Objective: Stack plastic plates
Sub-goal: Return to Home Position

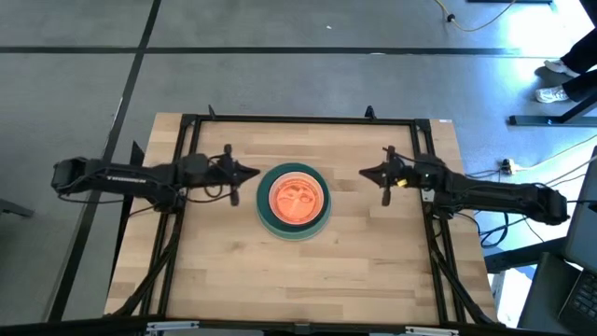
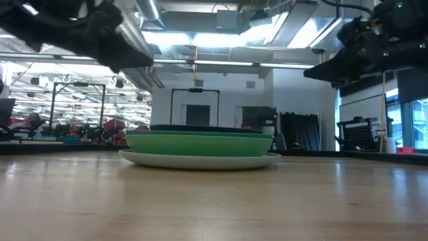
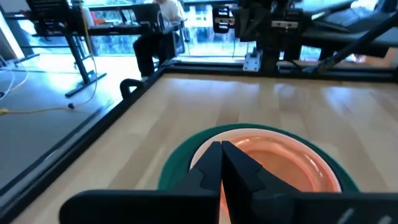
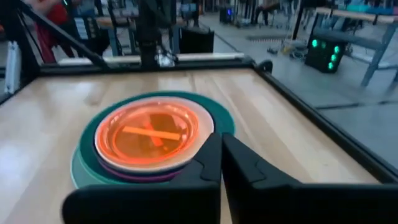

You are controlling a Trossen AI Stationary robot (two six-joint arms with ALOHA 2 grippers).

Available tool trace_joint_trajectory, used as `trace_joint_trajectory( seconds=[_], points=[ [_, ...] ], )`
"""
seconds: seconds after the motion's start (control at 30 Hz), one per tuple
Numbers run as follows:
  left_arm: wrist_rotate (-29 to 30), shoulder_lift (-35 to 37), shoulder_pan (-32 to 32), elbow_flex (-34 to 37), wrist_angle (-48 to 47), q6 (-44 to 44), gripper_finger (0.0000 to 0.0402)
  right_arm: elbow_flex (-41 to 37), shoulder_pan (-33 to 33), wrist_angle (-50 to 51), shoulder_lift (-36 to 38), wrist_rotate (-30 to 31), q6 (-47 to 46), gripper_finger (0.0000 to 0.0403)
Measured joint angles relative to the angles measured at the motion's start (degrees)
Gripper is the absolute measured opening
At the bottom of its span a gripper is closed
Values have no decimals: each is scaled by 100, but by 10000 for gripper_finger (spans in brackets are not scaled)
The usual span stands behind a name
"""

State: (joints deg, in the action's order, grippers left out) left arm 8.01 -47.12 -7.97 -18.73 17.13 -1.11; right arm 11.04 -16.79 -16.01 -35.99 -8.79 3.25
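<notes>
The plastic plates sit in one stack at the table's middle, an orange plate on top, pink and magenta rims under it, green and teal plates below. The bottom plate rests flat on the wood. My left gripper hovers shut above the table just left of the stack, raised clear of it. My right gripper hovers shut to the stack's right, also raised. In the wrist views each pair of shut fingers points toward the stack.
A black metal frame runs along the table's far edge and down both sides. Bare wood lies all around the stack. Beyond the table a person sits at a desk, and stands and cables stand on the floor.
</notes>
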Motion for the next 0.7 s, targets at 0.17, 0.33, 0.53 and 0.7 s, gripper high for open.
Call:
trace_joint_trajectory(
  seconds=[0.17,0.33,0.53,0.7],
  points=[
    [21,1001,15,570,70,147,1,-394,-331,-480,226,-277,-185,5],
    [70,1919,13,1025,70,197,0,-791,-392,-740,535,-276,-284,1],
    [93,2841,13,1523,34,227,0,-1059,-387,-784,1096,-279,-328,2],
    [301,3385,9,1777,-28,389,0,-1061,-387,-524,1544,-279,-588,2]
  ],
)
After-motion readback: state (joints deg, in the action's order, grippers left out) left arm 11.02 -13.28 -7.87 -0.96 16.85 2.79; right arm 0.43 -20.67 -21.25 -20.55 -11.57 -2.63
